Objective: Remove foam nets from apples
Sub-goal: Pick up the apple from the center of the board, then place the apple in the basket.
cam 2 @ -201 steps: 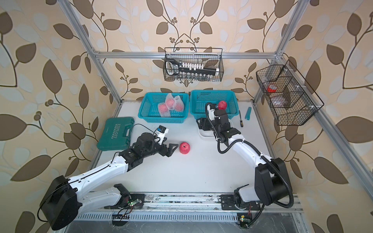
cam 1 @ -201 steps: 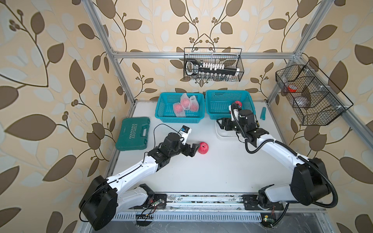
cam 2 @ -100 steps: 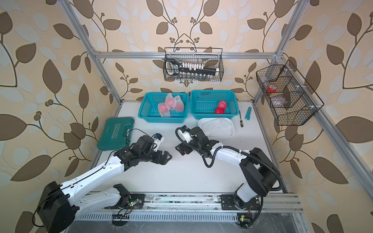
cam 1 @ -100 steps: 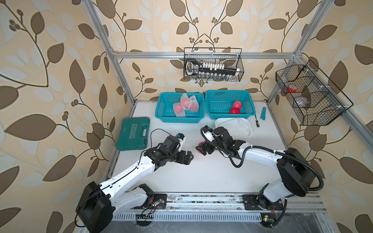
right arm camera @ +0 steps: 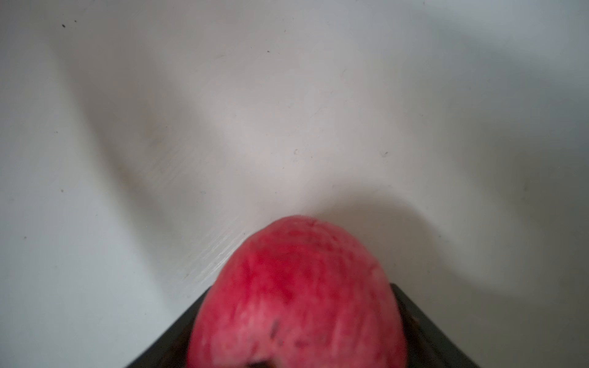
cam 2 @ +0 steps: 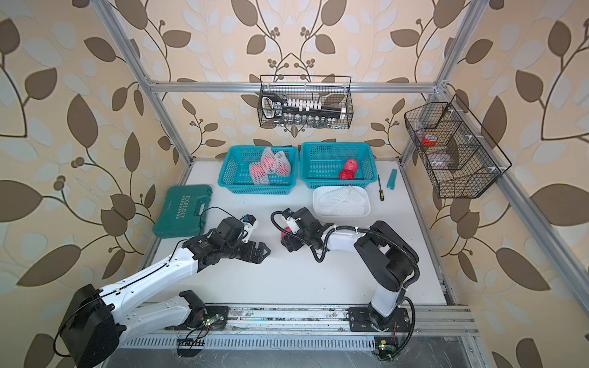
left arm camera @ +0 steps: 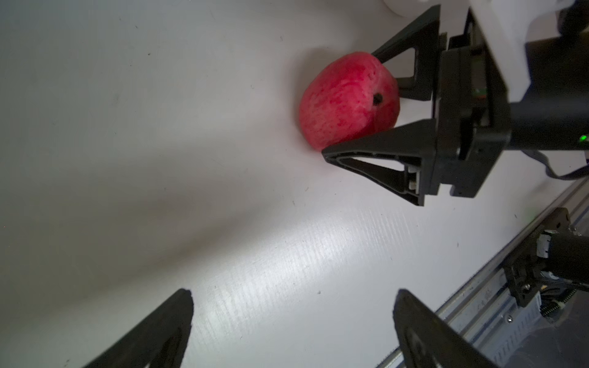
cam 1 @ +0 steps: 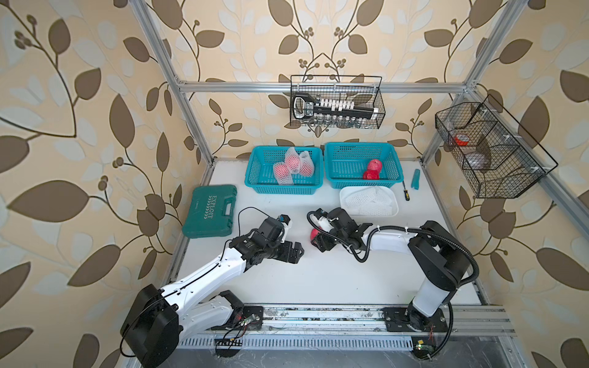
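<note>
Your right pincer (left arm camera: 348, 103) pinches a bare red apple (left arm camera: 334, 108) lying on the tabletop (left arm camera: 159, 127), one finger on each side of it. Your left pincer (left arm camera: 293, 296) hangs spread wide and empty, the apple just ahead of its tips. Three netted apples (cam 1: 291, 167) sit in a basket (cam 1: 252, 173) well beyond both.

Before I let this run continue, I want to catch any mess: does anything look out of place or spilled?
Nothing looks spilled or damaged. One bare apple lies on the open table, outside the teal baskets, with the fingers of the right gripper on either side. A small screwdriver lies loose beside the white tray.
</note>
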Tool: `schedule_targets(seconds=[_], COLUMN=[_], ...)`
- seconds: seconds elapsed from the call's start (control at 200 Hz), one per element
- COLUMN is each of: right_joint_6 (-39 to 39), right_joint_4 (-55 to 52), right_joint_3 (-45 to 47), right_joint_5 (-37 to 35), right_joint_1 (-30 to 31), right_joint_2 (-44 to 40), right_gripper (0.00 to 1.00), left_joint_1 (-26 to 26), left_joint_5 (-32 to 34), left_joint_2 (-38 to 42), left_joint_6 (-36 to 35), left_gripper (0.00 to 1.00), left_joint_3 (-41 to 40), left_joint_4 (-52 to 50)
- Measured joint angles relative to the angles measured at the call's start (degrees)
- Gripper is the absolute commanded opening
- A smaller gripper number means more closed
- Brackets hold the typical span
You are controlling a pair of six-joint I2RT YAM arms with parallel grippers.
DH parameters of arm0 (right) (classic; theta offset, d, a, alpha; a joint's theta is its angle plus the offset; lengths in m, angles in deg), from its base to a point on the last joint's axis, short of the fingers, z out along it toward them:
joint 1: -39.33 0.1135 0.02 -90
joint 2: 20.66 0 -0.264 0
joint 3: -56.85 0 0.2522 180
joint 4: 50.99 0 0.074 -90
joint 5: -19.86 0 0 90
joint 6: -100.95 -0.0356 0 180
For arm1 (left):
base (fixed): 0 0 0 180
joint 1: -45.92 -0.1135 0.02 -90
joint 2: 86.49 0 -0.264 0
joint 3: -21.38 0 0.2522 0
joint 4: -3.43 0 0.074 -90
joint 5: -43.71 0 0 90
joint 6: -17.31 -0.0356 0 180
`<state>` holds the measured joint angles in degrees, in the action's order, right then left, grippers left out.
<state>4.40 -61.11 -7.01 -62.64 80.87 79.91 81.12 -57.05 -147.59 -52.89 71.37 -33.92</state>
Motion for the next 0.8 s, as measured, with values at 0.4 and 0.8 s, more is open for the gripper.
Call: schedule_targets(seconds=[0.4, 0.8], right_joint_6=[-2.1, -7.4], right_joint_4=[0.7, -2.3], right_joint_3=[-4.5, -30.9], right_joint_5=[1.6, -0.4], right_joint_1=[-2.3, -28.1], right_joint_2=[-1.4, 1.5], right_gripper=[0.48, 0.47], left_joint_1=[0.0, 0.0], left_joint_5=[9.5, 14.8], left_joint_2=[0.7, -15.8], left_joint_6=[-4.0, -13.1], left_gripper=[0.99, 0.99], left_joint_3=[0.0, 18.6], left_joint_4=[7.3, 22.3])
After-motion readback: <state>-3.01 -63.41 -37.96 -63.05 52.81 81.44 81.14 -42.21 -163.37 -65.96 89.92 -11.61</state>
